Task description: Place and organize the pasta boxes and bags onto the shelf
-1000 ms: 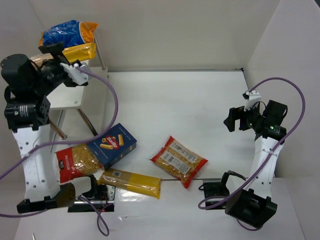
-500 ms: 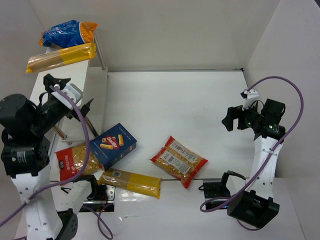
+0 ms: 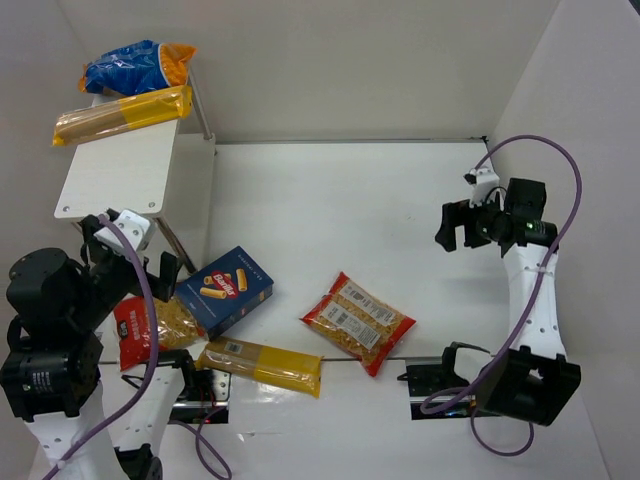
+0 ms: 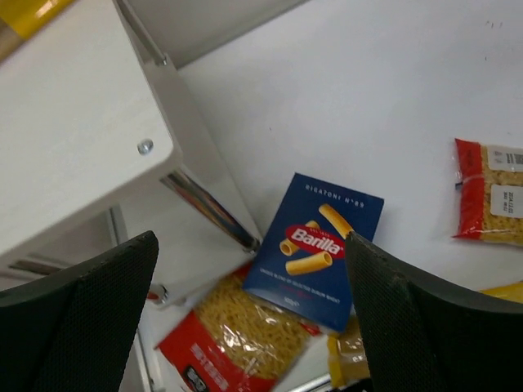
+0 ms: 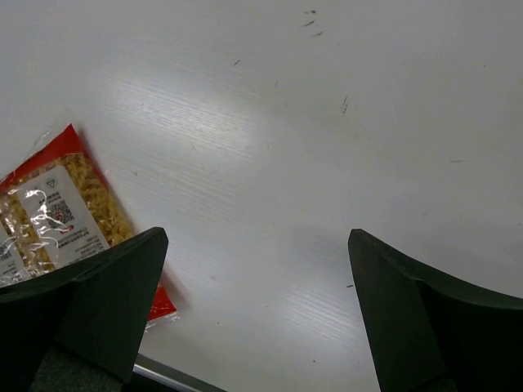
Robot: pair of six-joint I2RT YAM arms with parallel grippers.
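Currently the shelf (image 3: 120,175) bears two bags (image 3: 135,65) (image 3: 122,113); left and right jaws spread empty.

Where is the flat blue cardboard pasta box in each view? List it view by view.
Top external: the flat blue cardboard pasta box lies lower left.
Left wrist: the box sits just below centre.
Right wrist: not in it.
Shared landmark: the red-trimmed clear pack of short pasta, right of the box, seen in all three views.

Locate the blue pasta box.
In the top view, the blue pasta box lies on the table at left, near the shelf, beside a red-trimmed bag and a long yellow pack.
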